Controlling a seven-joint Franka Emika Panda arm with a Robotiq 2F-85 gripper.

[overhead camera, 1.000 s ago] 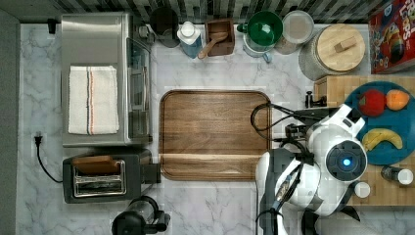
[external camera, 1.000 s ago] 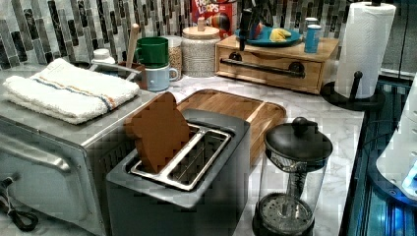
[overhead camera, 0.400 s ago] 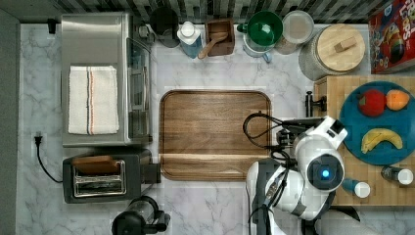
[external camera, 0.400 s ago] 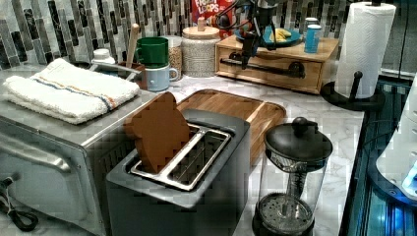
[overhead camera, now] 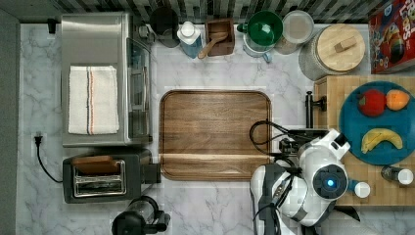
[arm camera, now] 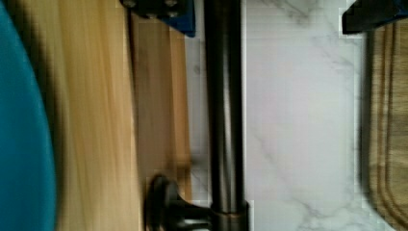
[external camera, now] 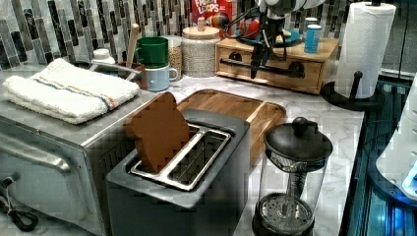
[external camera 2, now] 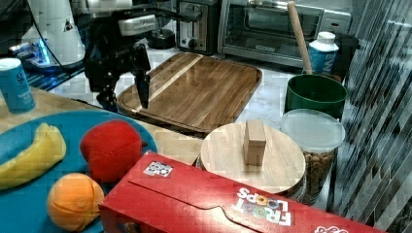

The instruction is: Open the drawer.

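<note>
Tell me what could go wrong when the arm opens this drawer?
1. The open gripper straddles the handle, but one finger sits close to the drawer front and may scrape it.
2. The walnut tray lies just ahead, so the drawer could hit it.
3. A hard pull may shake the blue plate above.

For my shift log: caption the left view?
Open pincer poised at the closed drawer's black handle.

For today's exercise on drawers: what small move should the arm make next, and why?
Probably lower a little and close on the handle. In the wrist view the open gripper's fingers sit on either side of the bar, and the drawer looks shut.
</note>
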